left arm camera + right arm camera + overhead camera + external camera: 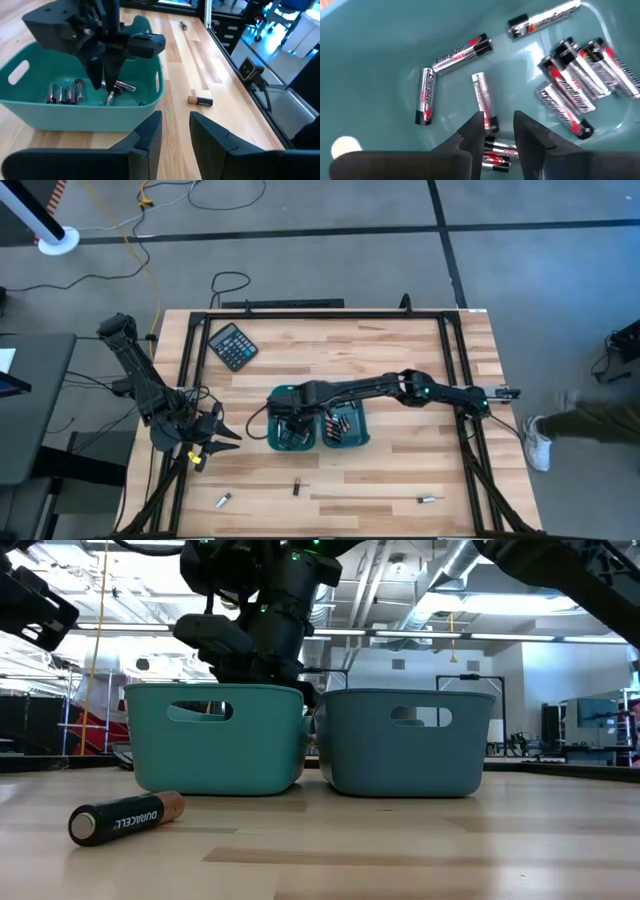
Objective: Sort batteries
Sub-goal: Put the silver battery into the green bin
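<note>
Right gripper [499, 131] hangs inside the smooth teal plastic left bin [292, 442], fingers parted, gripping nothing, above glossy silvery cylindrical batteries [580, 80]. Left gripper [175, 131], slightly parted and empty, waits frame-left.

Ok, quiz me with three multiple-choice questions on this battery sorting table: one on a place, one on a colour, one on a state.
1. Where is the right gripper?
A. Over the teal bin nearer the left arm
B. Over the calculator
C. At the table's front edge

2. What colour are the batteries under it?
A. Green
B. Silver with red and black
C. Plain white

3. What state is the left gripper in?
A. Open, empty
B. Shut on a battery
C. Shut on a bin rim

Answers:
1 A: its fingers point down into that bin.
2 B: the right wrist view shows silver cells.
3 A: its fingers stand apart with nothing between them.
</note>
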`<state>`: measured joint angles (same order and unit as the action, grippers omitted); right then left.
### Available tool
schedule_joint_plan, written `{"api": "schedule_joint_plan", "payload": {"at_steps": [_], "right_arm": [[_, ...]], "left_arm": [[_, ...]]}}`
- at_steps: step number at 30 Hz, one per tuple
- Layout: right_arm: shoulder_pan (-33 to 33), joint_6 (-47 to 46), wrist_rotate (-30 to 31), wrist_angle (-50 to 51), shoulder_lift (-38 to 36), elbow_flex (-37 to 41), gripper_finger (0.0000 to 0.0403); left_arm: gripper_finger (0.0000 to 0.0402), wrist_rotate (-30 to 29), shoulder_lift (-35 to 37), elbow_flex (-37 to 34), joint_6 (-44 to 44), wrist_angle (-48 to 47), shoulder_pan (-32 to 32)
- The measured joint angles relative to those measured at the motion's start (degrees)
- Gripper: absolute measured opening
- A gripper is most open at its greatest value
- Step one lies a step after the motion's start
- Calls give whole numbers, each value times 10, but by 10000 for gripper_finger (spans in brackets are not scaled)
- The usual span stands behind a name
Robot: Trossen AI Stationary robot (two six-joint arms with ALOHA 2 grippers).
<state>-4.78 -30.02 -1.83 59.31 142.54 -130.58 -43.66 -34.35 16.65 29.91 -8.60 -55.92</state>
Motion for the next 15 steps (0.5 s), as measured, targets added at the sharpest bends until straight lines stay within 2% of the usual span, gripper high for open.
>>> {"api": "schedule_joint_plan", "payload": {"at_steps": [10, 15], "right_arm": [[0, -1, 0, 2, -13, 0, 124], [0, 0, 20, 10, -52, 0, 119]], "left_arm": [[96, 0, 0, 5, -3, -4, 0], [96, -12, -8, 57, -16, -67, 1]]}}
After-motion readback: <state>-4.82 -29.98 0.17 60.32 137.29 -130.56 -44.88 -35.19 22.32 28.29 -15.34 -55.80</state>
